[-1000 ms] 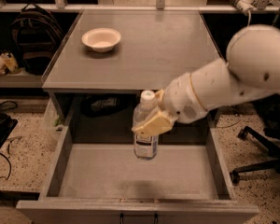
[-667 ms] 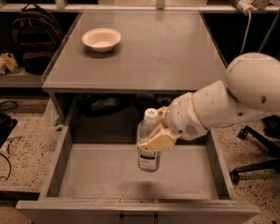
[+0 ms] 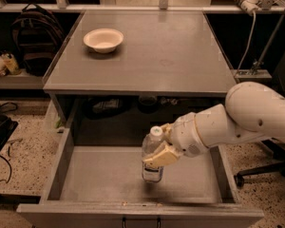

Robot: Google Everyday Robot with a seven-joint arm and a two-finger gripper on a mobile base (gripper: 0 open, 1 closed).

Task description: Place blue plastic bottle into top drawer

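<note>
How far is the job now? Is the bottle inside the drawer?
Done: the top drawer is open, with the blue plastic bottle upright inside it. In hand: the gripper, inside the drawer, grips the bottle. Left: let go and pull out.

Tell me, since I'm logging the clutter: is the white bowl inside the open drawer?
No: the white bowl sits on the tabletop, while the gripper holds the blue plastic bottle upright in the top drawer.
</note>
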